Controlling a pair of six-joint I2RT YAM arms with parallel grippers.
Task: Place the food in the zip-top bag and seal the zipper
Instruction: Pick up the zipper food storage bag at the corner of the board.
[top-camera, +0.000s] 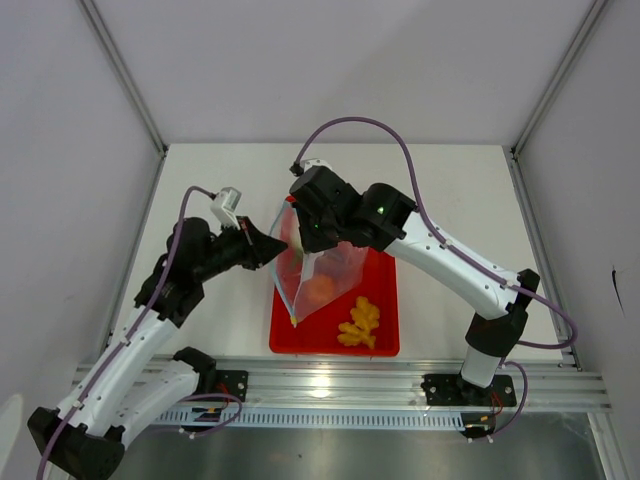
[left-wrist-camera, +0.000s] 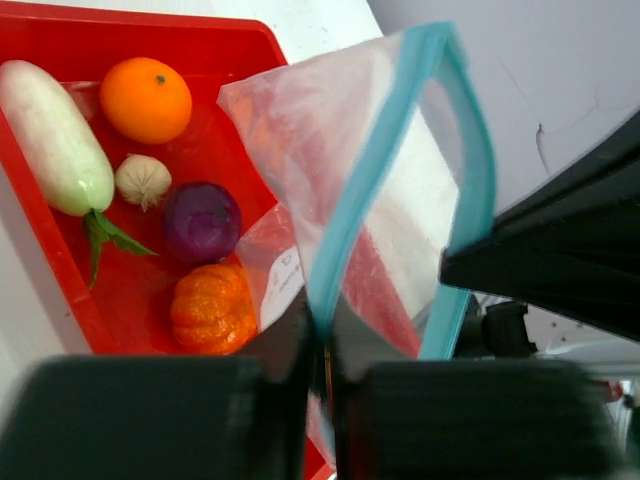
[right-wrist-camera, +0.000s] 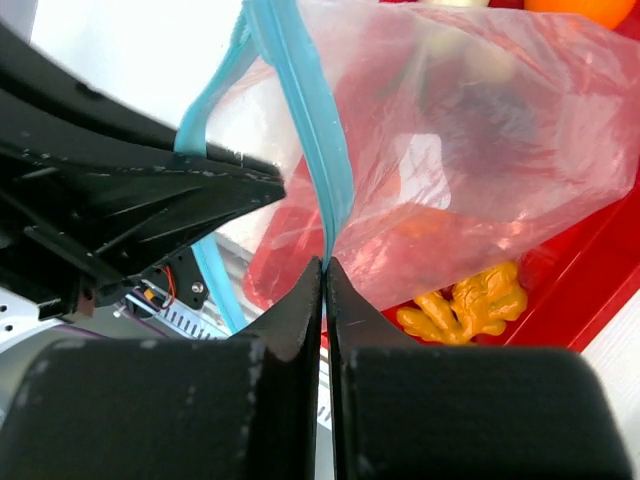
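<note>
Two grippers hold the zip-top bag (top-camera: 322, 268) up over the red tray (top-camera: 385, 285). In the overhead view the left gripper (top-camera: 278, 246) comes in from 9 o'clock. Its jaws are closed to a sliver on one lip of the mouth, and its wrist camera shows the blue zipper (left-wrist-camera: 372, 175) running straight into that pinch. The right gripper (top-camera: 303, 232) reaches in from 2 o'clock and is clamped just as tightly on the opposite lip. Between the two pinches the mouth gapes in a narrow loop, and the clear body hangs toward 4 o'clock above the tray.

All six food pieces lie on the tray, outside the bag. From the left wrist, the radish (left-wrist-camera: 55, 135) lies along the tray's left wall. The orange (left-wrist-camera: 146, 98) is at 2 o'clock from it and the garlic (left-wrist-camera: 143, 180) is just below the orange. The onion (left-wrist-camera: 201, 220) sits at 4 o'clock from the garlic, and the pumpkin (left-wrist-camera: 212, 308) at 6 o'clock from the onion, just beside the hanging film. The ginger (top-camera: 360, 322) rests alone toward the tray's 5 o'clock corner.
</note>
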